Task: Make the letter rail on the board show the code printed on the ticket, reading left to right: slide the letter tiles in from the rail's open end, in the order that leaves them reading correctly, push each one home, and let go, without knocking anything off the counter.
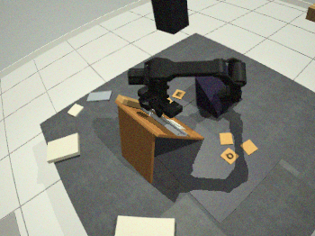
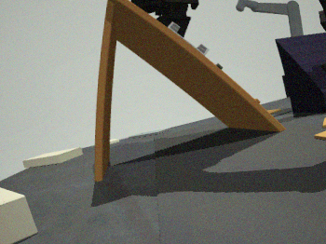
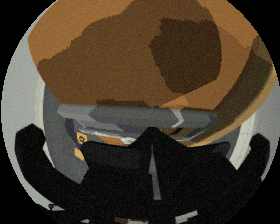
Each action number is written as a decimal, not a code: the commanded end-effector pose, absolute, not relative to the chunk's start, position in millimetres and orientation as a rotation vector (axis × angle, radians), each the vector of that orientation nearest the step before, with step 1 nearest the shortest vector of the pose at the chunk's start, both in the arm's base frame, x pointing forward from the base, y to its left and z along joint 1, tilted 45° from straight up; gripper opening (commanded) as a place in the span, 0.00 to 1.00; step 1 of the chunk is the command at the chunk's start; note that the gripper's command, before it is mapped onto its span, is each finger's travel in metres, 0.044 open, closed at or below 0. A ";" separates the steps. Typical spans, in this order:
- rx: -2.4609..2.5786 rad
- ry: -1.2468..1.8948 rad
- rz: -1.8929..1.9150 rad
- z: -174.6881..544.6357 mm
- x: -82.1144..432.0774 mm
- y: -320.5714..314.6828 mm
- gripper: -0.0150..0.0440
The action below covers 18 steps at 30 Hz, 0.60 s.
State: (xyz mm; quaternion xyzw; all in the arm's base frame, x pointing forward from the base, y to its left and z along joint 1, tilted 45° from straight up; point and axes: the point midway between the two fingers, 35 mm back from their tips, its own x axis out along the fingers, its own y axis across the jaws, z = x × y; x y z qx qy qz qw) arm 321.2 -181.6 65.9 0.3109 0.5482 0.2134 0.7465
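The slanted wooden board [image 1: 136, 139] [image 2: 186, 72] [image 3: 110, 62] stands on the grey mat. The grey letter rail [image 1: 175, 127] [image 3: 135, 117] runs across its sloping face; its contents cannot be read. My gripper [image 3: 151, 130] is shut with nothing seen between its fingers, its tips low at the rail and partly hidden in the top and exterior views. A ring-marked tile [image 1: 229, 156] lies beside two plain-looking tiles [image 1: 226, 139] [image 1: 249, 147] right of the board. Another marked tile [image 1: 178, 94] lies behind the board, with a partly hidden one [image 1: 169, 100] near it. No ticket code is readable.
A dark purple block [image 1: 208, 98] [image 2: 303, 64] stands behind the board under the arm. Cream blocks [image 1: 64, 149] [image 1: 76, 110] [image 1: 145, 227] and a pale blue plate [image 1: 99, 95] lie to the left and front. A tall dark box [image 1: 169, 8] stands at the back.
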 end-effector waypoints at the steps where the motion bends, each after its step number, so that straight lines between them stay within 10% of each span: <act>1: 0.681 1.205 0.468 61.6 320.9 -183.1 0.25; 18: 0.681 1.206 0.468 73.9 304.4 -188.6 0.25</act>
